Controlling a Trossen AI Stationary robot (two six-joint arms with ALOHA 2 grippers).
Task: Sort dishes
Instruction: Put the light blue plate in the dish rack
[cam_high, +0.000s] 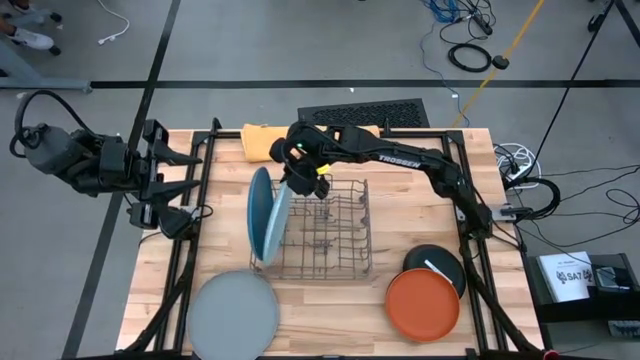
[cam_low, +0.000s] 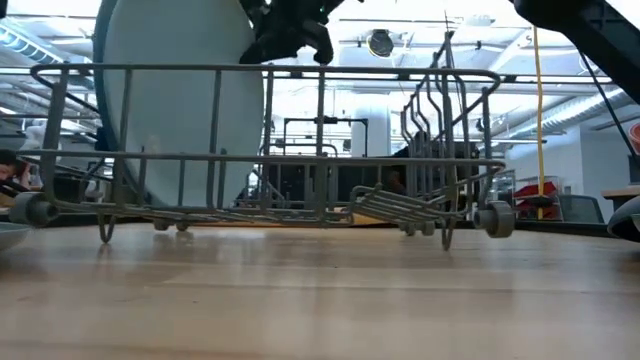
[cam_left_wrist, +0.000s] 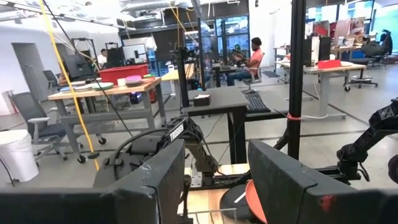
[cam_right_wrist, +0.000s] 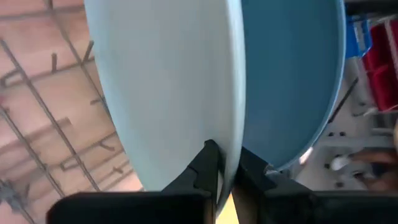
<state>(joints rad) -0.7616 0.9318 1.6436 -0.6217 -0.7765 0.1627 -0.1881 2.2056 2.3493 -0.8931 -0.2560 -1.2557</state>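
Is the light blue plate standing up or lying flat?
Standing up. The light blue plate sits on edge in the wire rack, its rim pinched by the right hand.

The counter (cam_high: 330, 300) is pale wood with visible grain. The dish rack (cam_high: 325, 232) is thin grey metal wire. The light blue plate (cam_right_wrist: 168, 93) looks smooth and matt, the orange plate (cam_high: 423, 304) likewise.

Grey plate (cam_high: 233, 316) cut off below.

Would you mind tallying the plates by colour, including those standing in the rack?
Light blue plate: 1
Blue plate: 1
Grey plate: 1
Orange plate: 1
Black plate: 1
Total: 5
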